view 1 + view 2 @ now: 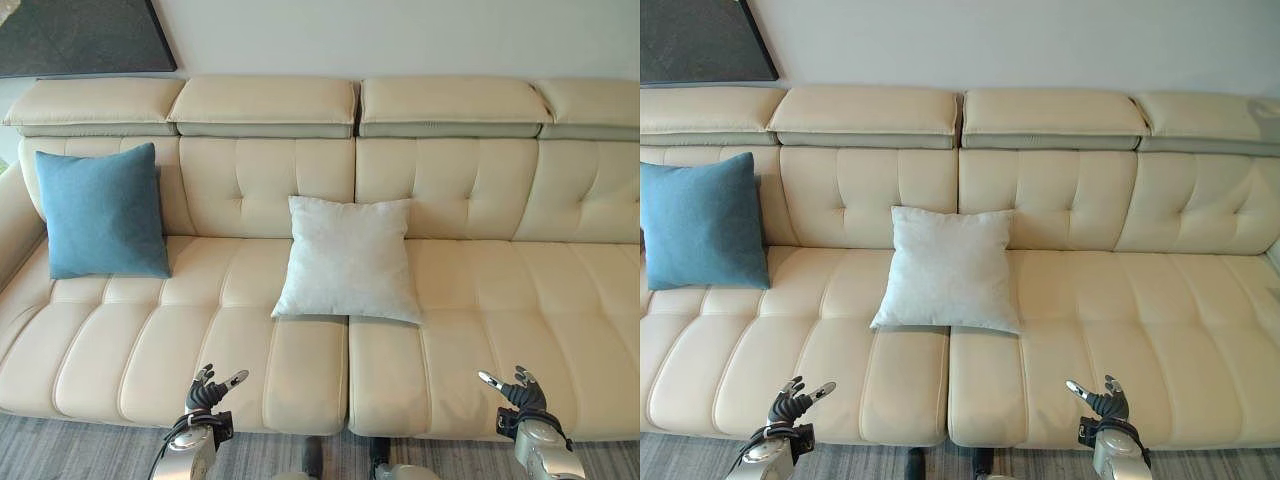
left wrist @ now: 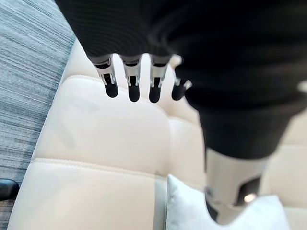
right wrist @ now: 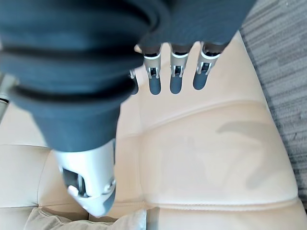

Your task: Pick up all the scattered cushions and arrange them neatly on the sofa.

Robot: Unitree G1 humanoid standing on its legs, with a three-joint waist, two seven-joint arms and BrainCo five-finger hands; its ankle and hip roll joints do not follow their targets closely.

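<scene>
left robot hand (image 1: pixel 207 388) at 7 o'clock, fingers spread, holding nothing | right robot hand (image 1: pixel 517 390) at 5 o'clock, likewise spread | white cushion (image 1: pixel 349 258) centre of sofa (image 1: pixel 520 290) | blue cushion (image 1: pixel 101 212) at 9 o'clock against backrest

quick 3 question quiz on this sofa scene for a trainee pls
1. True or false: the blue cushion leans against the backrest at the robot's left end of the sofa.
2. The white cushion is: A) on the floor B) near the sofa's middle C) in a hand.
3. What do the left hand and right hand hold?

Key: 1 true; 2 B; 3 nothing, both open above the seat's front edge.
</scene>
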